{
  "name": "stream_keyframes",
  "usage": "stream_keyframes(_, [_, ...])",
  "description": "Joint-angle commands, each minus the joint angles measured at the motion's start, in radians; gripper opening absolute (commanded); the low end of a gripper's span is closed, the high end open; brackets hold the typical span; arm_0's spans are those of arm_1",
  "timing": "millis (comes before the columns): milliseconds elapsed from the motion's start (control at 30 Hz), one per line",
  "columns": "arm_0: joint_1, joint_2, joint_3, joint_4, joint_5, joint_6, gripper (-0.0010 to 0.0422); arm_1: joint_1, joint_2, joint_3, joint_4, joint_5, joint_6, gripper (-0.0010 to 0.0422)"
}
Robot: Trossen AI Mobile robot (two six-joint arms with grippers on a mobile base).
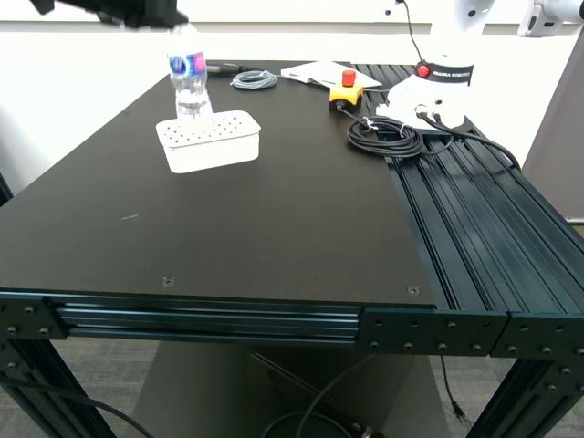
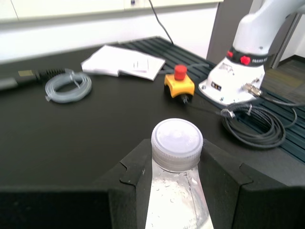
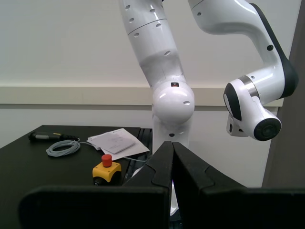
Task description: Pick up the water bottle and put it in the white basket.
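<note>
1. The black table (image 1: pixel 274 228) took up most of the room, its bare middle unused; the clutter sat along its far edge, beside the base of another white robot (image 1: pixel 429 91) that played no part.
2. The white basket (image 1: pixel 209 140) sat on the table towards the exterior view's left, with nothing in it that I could see, so the putting-in was not done.
3. The water bottle (image 1: pixel 189 82) stood upright just behind the basket, hanging from the arm above it. Whether its base touched the table or hung clear, I could not tell, since the basket hid it.
4. My first gripper (image 2: pixel 175 164) was clamped on the bottle's neck just under the white cap (image 2: pixel 177 143), a black finger (image 2: pixel 136 174) pressed in on each side. By my reckoning the pick was made, and the carry over the rim and the release were left.
5. My second gripper (image 3: pixel 172 164) had its jaws pressed together on nothing, pointing at the other robot and away from the work.
</note>
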Motion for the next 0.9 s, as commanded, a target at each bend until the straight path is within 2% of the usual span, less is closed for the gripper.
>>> stream_keyframes(33, [0.001, 0.0, 0.001, 0.006, 0.002, 0.003, 0.0001, 0.0, 0.036, 0.067, 0.002, 0.015, -0.021, -0.0001])
stream_keyframes(200, [0.001, 0.0, 0.001, 0.003, 0.002, 0.003, 0.0001, -0.001, 0.098, 0.161, -0.098, 0.066, -0.031, -0.0001])
stream_keyframes(533, [0.001, 0.0, 0.001, 0.003, 0.002, 0.003, 0.0001, -0.003, 0.098, 0.159, -0.158, 0.059, 0.021, 0.0])
stream_keyframes(733, [0.001, 0.0, 0.001, 0.004, 0.002, 0.003, 0.0001, -0.003, 0.098, 0.159, -0.222, 0.072, 0.131, 0.0])
stream_keyframes(900, [0.001, 0.0, 0.001, 0.004, 0.002, 0.003, 0.0001, -0.003, 0.098, 0.159, -0.239, 0.068, 0.139, 0.0])
